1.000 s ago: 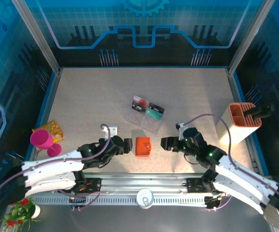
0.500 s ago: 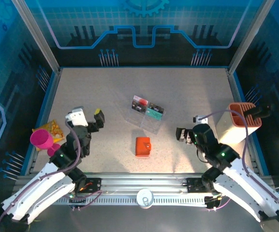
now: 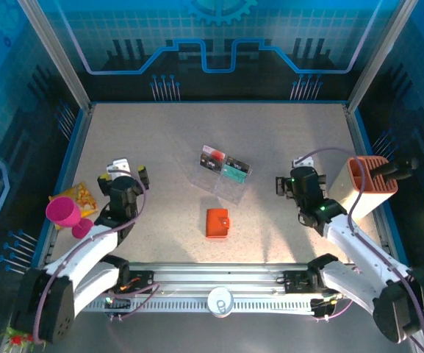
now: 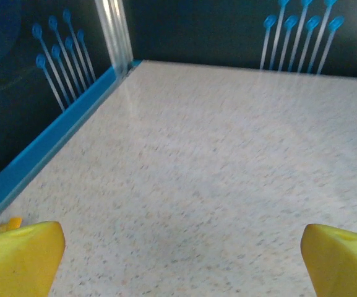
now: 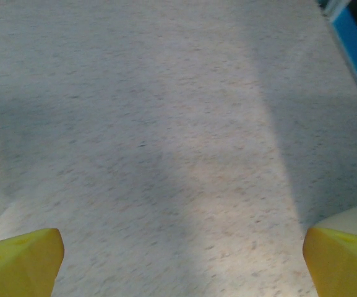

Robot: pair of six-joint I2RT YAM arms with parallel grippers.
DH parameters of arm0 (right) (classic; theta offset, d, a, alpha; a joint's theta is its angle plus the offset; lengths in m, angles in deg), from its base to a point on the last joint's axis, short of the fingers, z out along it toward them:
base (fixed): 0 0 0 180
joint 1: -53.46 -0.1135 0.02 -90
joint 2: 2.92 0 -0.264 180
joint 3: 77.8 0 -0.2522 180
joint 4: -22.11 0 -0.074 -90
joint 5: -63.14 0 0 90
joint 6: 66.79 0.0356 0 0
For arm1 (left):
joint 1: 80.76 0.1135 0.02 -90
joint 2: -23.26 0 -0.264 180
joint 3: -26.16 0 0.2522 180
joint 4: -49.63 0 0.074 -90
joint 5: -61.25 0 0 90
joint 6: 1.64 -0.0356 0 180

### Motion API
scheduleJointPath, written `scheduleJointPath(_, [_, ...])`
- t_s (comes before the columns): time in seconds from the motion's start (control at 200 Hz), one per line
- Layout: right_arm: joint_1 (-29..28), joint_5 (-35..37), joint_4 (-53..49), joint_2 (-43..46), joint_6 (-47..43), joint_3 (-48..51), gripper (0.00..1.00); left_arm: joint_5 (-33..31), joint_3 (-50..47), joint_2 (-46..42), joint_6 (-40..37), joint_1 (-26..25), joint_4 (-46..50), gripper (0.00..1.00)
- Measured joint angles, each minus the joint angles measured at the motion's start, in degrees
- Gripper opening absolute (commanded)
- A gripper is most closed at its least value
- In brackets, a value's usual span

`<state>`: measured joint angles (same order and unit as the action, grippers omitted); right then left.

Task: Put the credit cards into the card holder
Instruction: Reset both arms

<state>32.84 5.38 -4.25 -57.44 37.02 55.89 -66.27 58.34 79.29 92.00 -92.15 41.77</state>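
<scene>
Wallet time, folks, and the card holder [image 3: 217, 222] lies shut on the counter [image 3: 160, 132], front and centre, with neither arm on it. Other credit cards [image 3: 225, 165] sit just behind it in a clear tray [image 3: 230, 190]; I can make out a red-and-white one and a teal one, the rest too small to call.

Left pincer [image 3: 128, 174] hangs spread wide near the pink cup [image 3: 65, 213], nothing between its yellow tips. Right pincer [image 3: 294, 179] is wide too and empty, just beside the tall beige box [image 3: 362, 187]. Both wrist views look down on bare speckled counter.

By my read its cards are already in. The next move calls for both arms to draw back to rest, empty, with the holder left shut.

Big change from a second ago: both pincers were crowding the holder from either side, and now they've swung out and away. The holder hasn't budged.
</scene>
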Motion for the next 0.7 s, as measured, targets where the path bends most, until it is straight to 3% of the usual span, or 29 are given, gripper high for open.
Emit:
scheduleJointPath(0.13, [5.27, 0.35, 5.92, -4.81, -1.73, 2.34, 1.0, 1.49, -0.13, 8.66, -0.7, 1.33, -7.45, 0.99])
scheduleJointPath(0.285, [6.64, 0.04, 15.47, -10.69, -5.68, 4.0, 1.0, 4.2, -1.27, 17.55, -2.8, 1.4, -17.55, 0.99])
scheduleJointPath(0.695, [8.66, -5.16, 44.87, -21.84, -15.06, 11.08, 1.0, 16.87, -1.6, 28.04, -7.43, 2.84, -31.85, 0.99])
